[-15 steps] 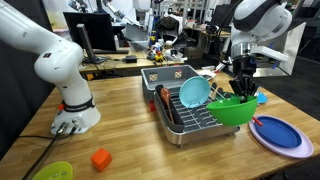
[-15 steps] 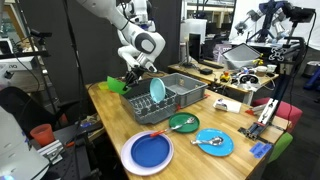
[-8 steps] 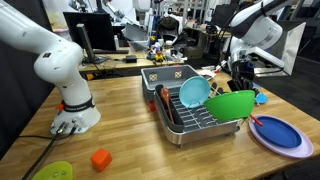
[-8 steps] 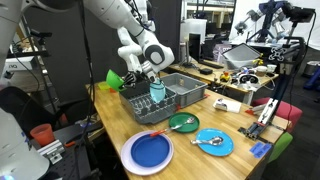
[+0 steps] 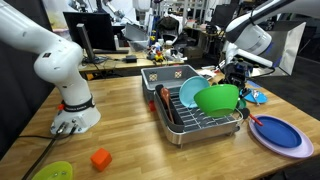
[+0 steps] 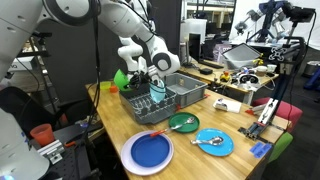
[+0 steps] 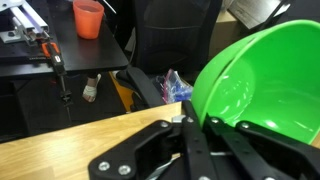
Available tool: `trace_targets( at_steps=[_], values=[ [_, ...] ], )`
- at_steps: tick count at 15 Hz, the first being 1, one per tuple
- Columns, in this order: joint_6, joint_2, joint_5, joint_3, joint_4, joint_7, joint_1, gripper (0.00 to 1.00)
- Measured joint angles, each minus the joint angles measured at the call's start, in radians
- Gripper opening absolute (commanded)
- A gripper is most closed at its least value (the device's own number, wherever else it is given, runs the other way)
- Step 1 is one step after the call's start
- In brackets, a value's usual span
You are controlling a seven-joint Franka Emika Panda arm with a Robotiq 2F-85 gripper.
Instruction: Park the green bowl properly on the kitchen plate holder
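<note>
My gripper is shut on the rim of the bright green bowl and holds it tilted on its side above the near-right end of the wire plate holder. The bowl is off the bars. In an exterior view the bowl hangs at the left end of the plate holder, beside the gripper. In the wrist view the bowl fills the right side, its rim pinched in my gripper. A teal dish stands upright in the rack.
A blue-purple plate lies right of the rack. A yellow-green dish and an orange block lie at the front left. A dark green plate and a light-blue plate with a spoon lie in front of the rack.
My gripper has kept hold of the green bowl over the rack's end and turned it.
</note>
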Motion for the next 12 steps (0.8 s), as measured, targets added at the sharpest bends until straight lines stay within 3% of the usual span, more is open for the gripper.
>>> trace_targets(
  at_steps=[5,12],
  values=[
    [0.045,0.062,-0.002,-0.051,0.06,0.144,0.007,0.01],
    [0.065,0.145,-0.013,-0.072,0.134,0.319,0.022,0.01]
  ],
)
